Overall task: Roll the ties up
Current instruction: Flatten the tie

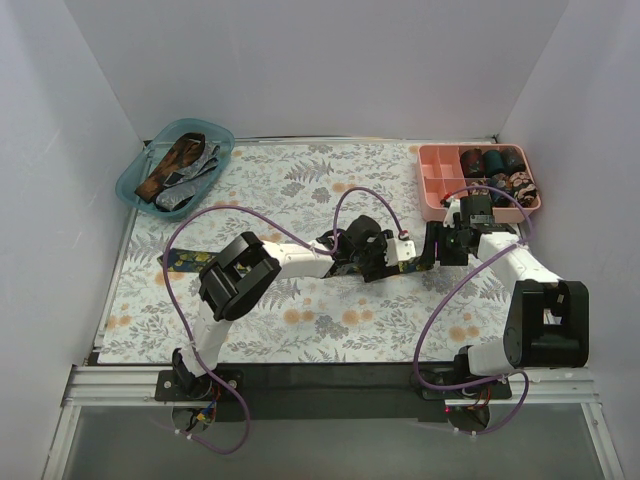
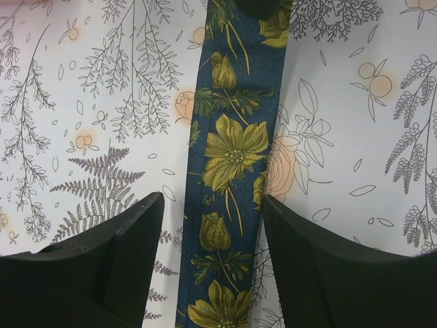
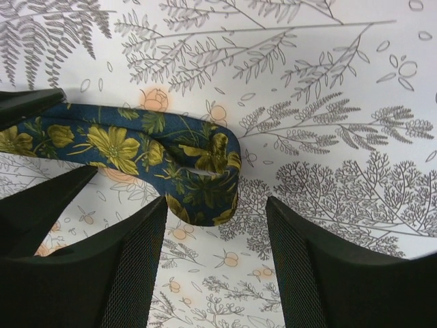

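Tie [image 2: 232, 157], left fingers [image 2: 102, 273] astride, right fingers [image 3: 328, 273] spread

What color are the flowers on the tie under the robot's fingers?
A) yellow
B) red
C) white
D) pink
A: the navy tie lying between the spread fingers of the left gripper shows yellow flowers with green leaves.
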`<control>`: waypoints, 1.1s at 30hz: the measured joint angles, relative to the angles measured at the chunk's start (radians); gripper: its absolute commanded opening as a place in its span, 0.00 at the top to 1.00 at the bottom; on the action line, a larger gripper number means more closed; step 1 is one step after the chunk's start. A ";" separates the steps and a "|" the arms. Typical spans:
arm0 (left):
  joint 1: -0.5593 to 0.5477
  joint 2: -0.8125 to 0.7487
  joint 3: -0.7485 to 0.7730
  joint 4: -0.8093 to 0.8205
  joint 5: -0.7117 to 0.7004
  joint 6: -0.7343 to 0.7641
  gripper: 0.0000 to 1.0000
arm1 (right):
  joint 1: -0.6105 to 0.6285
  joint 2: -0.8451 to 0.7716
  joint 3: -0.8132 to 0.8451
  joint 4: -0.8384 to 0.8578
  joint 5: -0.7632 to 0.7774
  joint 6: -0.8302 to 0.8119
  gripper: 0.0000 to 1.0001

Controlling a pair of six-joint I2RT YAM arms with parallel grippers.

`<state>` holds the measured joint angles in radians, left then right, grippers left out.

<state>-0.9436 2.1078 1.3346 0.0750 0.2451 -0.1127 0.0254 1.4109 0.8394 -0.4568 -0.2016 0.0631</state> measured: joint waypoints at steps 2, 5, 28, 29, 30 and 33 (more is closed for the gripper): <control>0.000 0.000 0.002 -0.001 0.003 -0.001 0.45 | -0.002 0.001 0.000 0.023 -0.012 -0.004 0.43; 0.000 0.000 0.006 -0.005 0.004 -0.007 0.45 | -0.005 0.016 0.000 0.055 -0.020 -0.010 0.44; 0.025 0.000 0.010 -0.019 0.007 -0.035 0.45 | -0.076 0.193 0.011 0.163 -0.108 -0.043 0.88; 0.026 0.000 0.010 -0.019 0.007 -0.037 0.46 | -0.076 0.195 0.012 0.164 -0.109 -0.044 0.90; 0.026 0.000 0.010 -0.021 0.008 -0.037 0.45 | -0.076 0.195 0.013 0.164 -0.110 -0.044 0.92; 0.027 0.000 0.010 -0.028 0.008 -0.045 0.45 | -0.076 0.198 0.019 0.165 -0.110 -0.045 0.99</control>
<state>-0.9169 2.1078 1.3441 0.0471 0.2527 -0.1581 -0.0505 1.6093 0.8581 -0.2916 -0.3115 0.0185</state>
